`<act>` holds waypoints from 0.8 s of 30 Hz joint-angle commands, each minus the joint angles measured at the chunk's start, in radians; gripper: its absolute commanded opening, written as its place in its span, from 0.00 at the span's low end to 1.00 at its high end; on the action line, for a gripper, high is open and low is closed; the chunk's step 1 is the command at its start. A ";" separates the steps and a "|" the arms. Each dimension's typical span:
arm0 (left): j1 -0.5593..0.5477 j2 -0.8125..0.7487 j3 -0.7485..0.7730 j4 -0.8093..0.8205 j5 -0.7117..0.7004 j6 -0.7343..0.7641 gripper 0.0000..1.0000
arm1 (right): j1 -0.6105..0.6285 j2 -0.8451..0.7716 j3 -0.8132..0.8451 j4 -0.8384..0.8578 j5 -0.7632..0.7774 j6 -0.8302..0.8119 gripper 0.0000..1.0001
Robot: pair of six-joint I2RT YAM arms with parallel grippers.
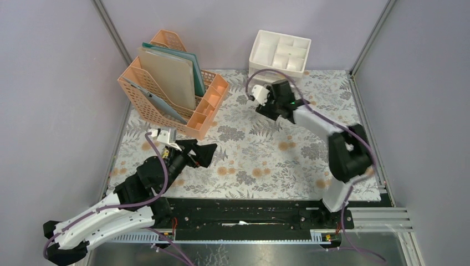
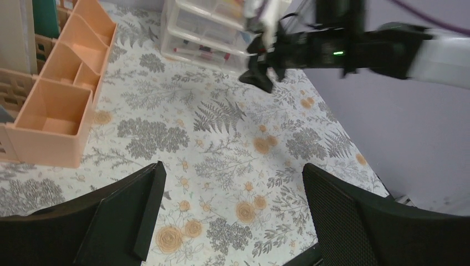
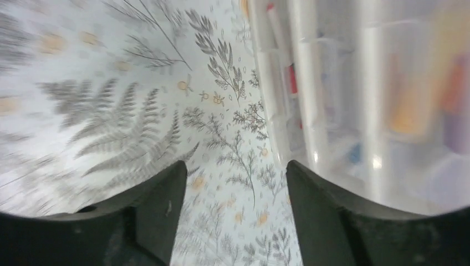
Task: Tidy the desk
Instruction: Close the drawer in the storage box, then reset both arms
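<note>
The desk (image 1: 260, 144) is a tabletop under a pale cloth with grey ferns and orange flowers; a black rail runs along its near edge. My left gripper (image 1: 206, 152) is open and empty, high over the cloth at the left, in front of the peach rack. In the left wrist view its fingers (image 2: 127, 216) frame bare cloth (image 2: 233, 166). My right gripper (image 1: 258, 102) is open and empty, close in front of the white drawer unit at the back. In the right wrist view its fingers (image 3: 161, 205) stand apart over the cloth (image 3: 221, 166) beside the drawers.
A peach plastic file rack (image 1: 172, 88) with folders and small front compartments stands at the back left. A white three-drawer unit (image 1: 280, 52) stands at the back centre, with pens visible through its clear drawers (image 3: 354, 94). Grey walls enclose the desk.
</note>
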 commanded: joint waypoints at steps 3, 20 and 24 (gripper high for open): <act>0.004 0.118 0.176 0.061 -0.009 0.127 0.99 | -0.023 -0.505 -0.073 -0.355 -0.350 0.150 0.85; 0.374 0.587 0.838 -0.171 0.383 0.209 0.99 | -0.216 -0.907 0.272 -0.530 -0.281 0.741 1.00; 0.445 0.657 0.986 -0.238 0.459 0.189 0.99 | -0.215 -0.898 0.364 -0.550 -0.316 0.781 1.00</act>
